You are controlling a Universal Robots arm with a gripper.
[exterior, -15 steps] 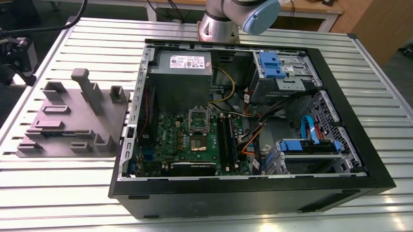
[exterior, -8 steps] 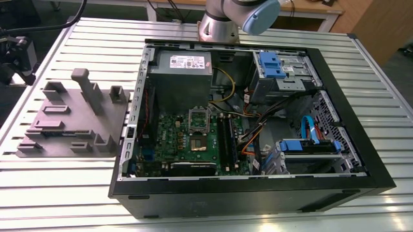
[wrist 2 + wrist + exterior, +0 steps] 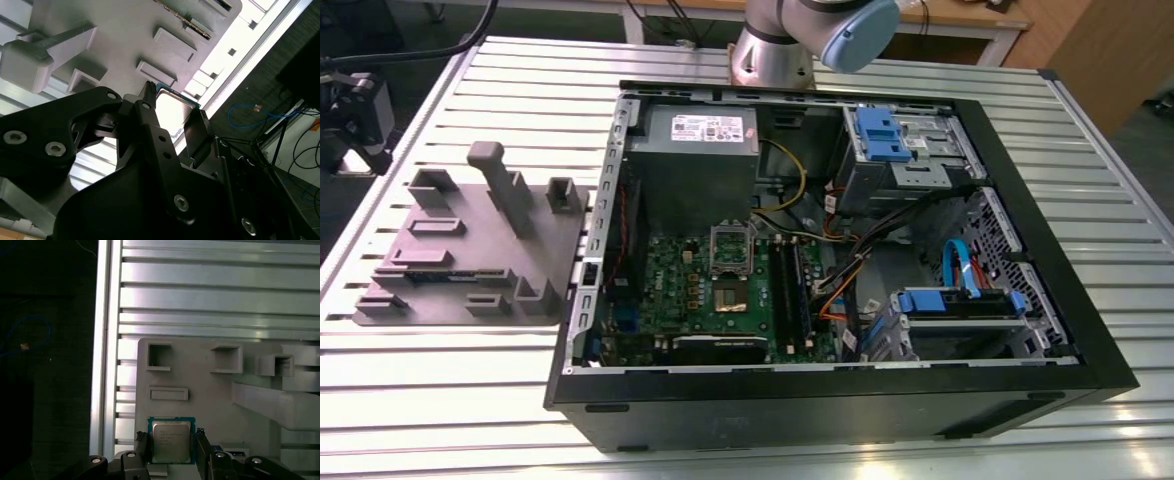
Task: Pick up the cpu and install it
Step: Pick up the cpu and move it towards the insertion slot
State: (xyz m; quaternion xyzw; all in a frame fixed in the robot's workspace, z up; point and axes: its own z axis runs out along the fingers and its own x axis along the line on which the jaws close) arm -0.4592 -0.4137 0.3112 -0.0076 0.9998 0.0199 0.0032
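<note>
The black two-fingered tool [image 3: 172,436] is clenching the small, square, silvery-grey metal-topped cpu [image 3: 171,442] by opposite edges over a grey moulded holder [image 3: 210,395].

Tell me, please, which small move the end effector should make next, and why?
Probably carry the chip toward the open computer case: the end effector grips it by two edges, above the grey tray.

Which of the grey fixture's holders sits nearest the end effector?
The low, wide rectangular holder, right beside the cpu gripped in the end effector; the three square pockets stand farther off, beyond it.
</note>
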